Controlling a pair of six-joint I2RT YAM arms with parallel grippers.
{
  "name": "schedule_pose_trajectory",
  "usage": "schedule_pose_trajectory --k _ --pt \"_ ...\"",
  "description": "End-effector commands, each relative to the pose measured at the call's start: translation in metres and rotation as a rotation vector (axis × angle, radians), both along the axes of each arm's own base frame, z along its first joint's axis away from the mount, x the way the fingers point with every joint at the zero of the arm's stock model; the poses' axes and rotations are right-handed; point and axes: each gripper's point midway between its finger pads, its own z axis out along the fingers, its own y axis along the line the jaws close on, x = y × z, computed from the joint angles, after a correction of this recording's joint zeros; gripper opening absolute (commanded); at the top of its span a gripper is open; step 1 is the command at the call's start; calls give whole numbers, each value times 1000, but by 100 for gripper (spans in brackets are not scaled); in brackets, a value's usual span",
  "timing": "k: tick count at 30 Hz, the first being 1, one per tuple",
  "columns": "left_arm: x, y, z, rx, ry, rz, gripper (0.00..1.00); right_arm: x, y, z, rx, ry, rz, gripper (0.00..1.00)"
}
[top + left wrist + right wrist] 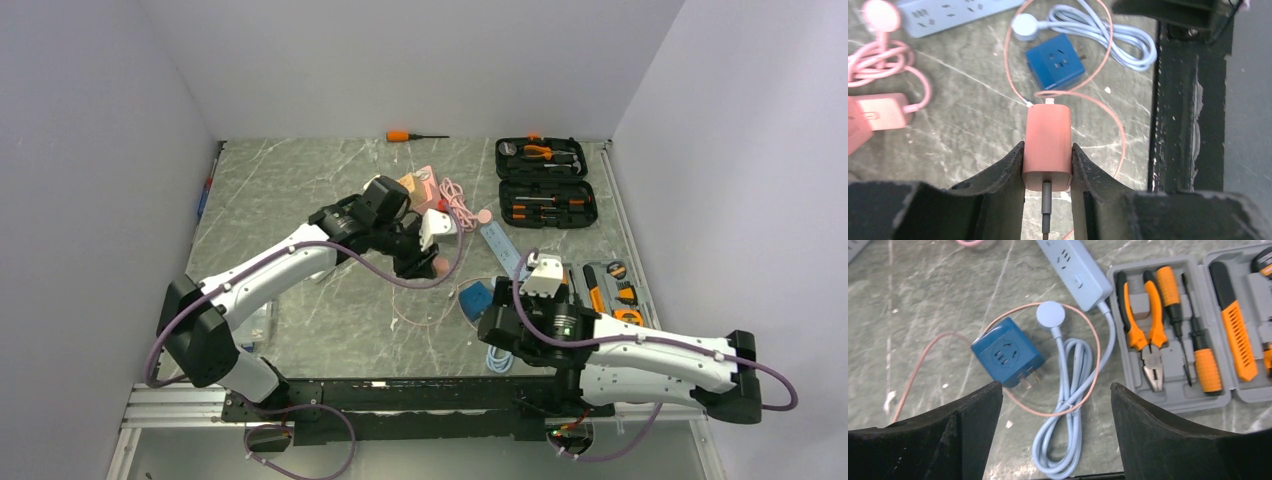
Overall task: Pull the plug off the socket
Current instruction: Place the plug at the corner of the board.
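My left gripper (1048, 146) is shut on the pink plug (1048, 142), squeezing its sides and holding it above the table. One metal prong sticks out of the plug's far end, and a thin pink cable (1108, 45) loops away from its near end. The blue cube socket (1055, 61) lies by itself on the marble, apart from the plug. From above, the plug (440, 264) is up and left of the socket (476, 299). My right gripper (1056, 386) stands open and empty, with the socket (1007, 356) just beyond its left finger.
A light blue power strip (1075, 270) with its coiled cord (1068, 415) lies beside the socket. An open tool case (1193, 325) sits to the right, another case (545, 180) at the back. An orange screwdriver (410, 135) and pink cable bundle (455, 200) lie farther back.
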Motion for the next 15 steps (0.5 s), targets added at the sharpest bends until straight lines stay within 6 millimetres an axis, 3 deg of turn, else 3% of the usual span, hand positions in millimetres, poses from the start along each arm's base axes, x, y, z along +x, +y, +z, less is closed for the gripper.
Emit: schedule_pose_trajectory --k 1,4,9,11,15 --pt "21 -3 41 -106 -62 111 0 -12 16 2 88 82 100 81" --pt "17 -6 28 -100 -3 125 0 -18 8 36 153 99 65 79" --pt "-15 -28 0 -67 27 22 0 -8 -21 80 262 -42 -47 70" --pt "-31 -33 -18 -29 -6 -50 0 0 -23 86 212 -64 -56 74" --pt "-51 -38 -45 25 -77 -165 1 9 -31 78 91 -28 -121 81"
